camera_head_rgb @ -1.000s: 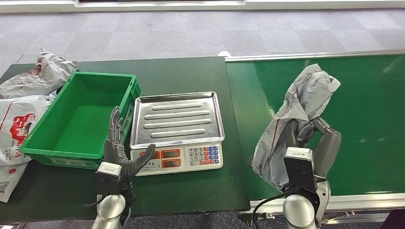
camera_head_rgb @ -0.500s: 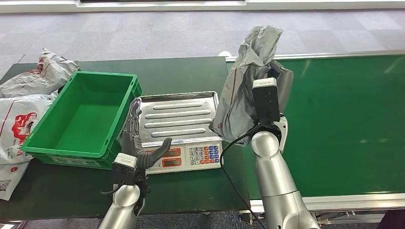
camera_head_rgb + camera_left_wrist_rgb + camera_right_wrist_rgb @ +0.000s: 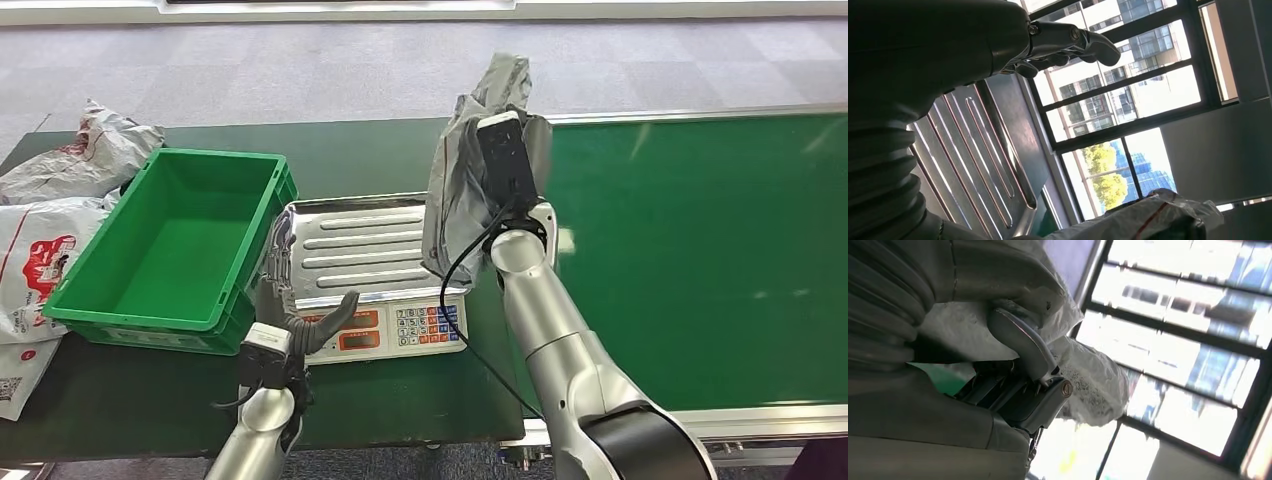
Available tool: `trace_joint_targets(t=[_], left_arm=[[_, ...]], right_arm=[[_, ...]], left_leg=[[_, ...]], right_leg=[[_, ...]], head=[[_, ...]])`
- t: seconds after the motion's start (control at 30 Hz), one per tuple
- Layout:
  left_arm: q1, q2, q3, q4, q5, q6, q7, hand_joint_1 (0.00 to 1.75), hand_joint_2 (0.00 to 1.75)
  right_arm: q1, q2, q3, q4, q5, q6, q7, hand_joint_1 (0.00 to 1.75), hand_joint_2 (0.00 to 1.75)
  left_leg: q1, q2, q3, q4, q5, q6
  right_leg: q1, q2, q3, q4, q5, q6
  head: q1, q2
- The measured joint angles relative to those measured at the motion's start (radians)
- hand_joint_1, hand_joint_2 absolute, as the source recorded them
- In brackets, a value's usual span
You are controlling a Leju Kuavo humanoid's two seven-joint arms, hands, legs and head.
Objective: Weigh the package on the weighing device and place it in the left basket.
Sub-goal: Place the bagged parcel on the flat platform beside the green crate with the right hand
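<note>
My right hand (image 3: pixel 1024 349) grips a crumpled grey package (image 3: pixel 455 185), lifted upright above the right edge of the scale's steel tray (image 3: pixel 350 250). In the right wrist view the thumb presses into the package (image 3: pixel 1090 385). The right arm (image 3: pixel 530 290) reaches up from below, and its wrist camera hides most of the hand. The scale (image 3: pixel 430 325) sits mid-table, its tray bare. My left hand (image 3: pixel 290 315) stands open with fingers apart at the scale's front left corner, holding nothing; its wrist view shows the fingers (image 3: pixel 1068 42) over the tray (image 3: pixel 983 165). The green basket (image 3: pixel 255 205) stands left of the scale, with nothing in it.
Several white and grey packages (image 3: pixel 60 200) lie on the dark table left of the basket. A green conveyor belt (image 3: pixel 700 250) with a metal rim runs along the right side. Grey carpet lies beyond the table.
My right arm has swung left and up, carrying the package off the conveyor belt to above the scale's right edge. My left hand has shifted slightly right, toward the scale's front.
</note>
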Motion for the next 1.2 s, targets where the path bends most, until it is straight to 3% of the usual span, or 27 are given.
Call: trace_joint_targets(t=[0.1, 0.17, 0.43, 0.53, 0.57, 0.7, 0.83, 0.97, 1.2], left_arm=[[-0.007, 0.005, 0.000, 0.012, -0.010, -0.021, -0.001, 0.00, 1.75], [-0.015, 0.007, 0.000, 0.018, -0.014, -0.034, -0.001, 0.00, 1.75], [-0.040, 0.007, 0.000, 0.032, -0.045, -0.081, 0.006, 0.00, 1.75], [-0.048, 0.007, 0.000, 0.037, -0.049, -0.090, 0.009, 0.00, 1.75], [-0.049, 0.007, 0.000, 0.038, -0.049, -0.091, 0.010, 0.00, 1.75], [-0.053, 0.007, 0.000, 0.043, -0.061, -0.100, 0.014, 0.00, 1.75], [-0.041, 0.007, 0.000, 0.035, -0.076, -0.090, 0.017, 0.00, 1.75], [-0.012, 0.009, 0.007, 0.005, -0.082, -0.076, 0.017, 0.00, 1.75], [0.010, 0.013, 0.013, -0.024, -0.083, -0.071, 0.019, 0.00, 1.75]], right_arm=[[-0.021, -0.001, -0.001, 0.070, -0.062, 0.245, -0.062, 1.75, 1.75], [-0.027, -0.001, -0.001, 0.100, -0.081, 0.355, -0.094, 1.75, 1.75], [-0.026, -0.004, 0.005, 0.135, -0.095, 0.644, -0.136, 1.75, 1.75], [-0.018, -0.008, 0.015, 0.131, -0.103, 0.703, -0.137, 1.75, 1.75], [-0.017, -0.010, 0.017, 0.131, -0.104, 0.709, -0.137, 1.75, 1.75], [-0.008, -0.022, 0.038, 0.118, -0.111, 0.714, -0.137, 0.00, 1.75], [0.003, -0.026, 0.054, 0.114, -0.080, 0.573, -0.131, 0.00, 0.00], [0.003, -0.024, 0.073, 0.114, 0.019, 0.366, -0.076, 0.00, 0.00], [0.003, -0.015, 0.097, 0.114, 0.062, 0.307, -0.046, 0.00, 0.00]], left_leg=[[0.000, 0.000, 0.000, 0.000, 0.000, 0.000], [0.000, -0.002, -0.001, 0.000, 0.000, 0.000], [0.000, -0.001, -0.001, 0.000, 0.000, 0.000], [0.000, -0.001, -0.001, 0.000, 0.000, 0.000], [0.000, -0.001, -0.001, 0.000, 0.000, 0.000], [0.000, -0.001, -0.001, 0.000, 0.000, 0.000], [0.000, -0.001, -0.002, 0.000, 0.000, 0.000], [0.000, -0.001, -0.002, 0.000, 0.000, 0.000], [0.000, -0.002, -0.003, 0.000, 0.000, 0.000]], right_leg=[[0.000, 0.000, -0.001, 0.000, 0.000, 0.000], [0.000, -0.002, -0.001, 0.000, 0.000, 0.000], [0.000, -0.001, -0.001, 0.000, 0.000, 0.000], [0.000, -0.001, -0.001, 0.000, 0.000, 0.000], [0.000, -0.001, -0.001, 0.000, 0.000, 0.000], [0.000, -0.001, -0.001, 0.000, 0.000, 0.000], [0.000, -0.001, -0.001, 0.000, 0.000, 0.000], [0.000, -0.001, -0.002, 0.000, 0.000, 0.000], [0.000, -0.002, -0.002, 0.000, 0.000, 0.000]], head=[[0.000, 0.000], [0.000, 0.000], [0.000, 0.000], [0.000, 0.000], [0.000, 0.000], [0.000, 0.000], [0.000, 0.000], [0.000, 0.000], [0.000, 0.000]])
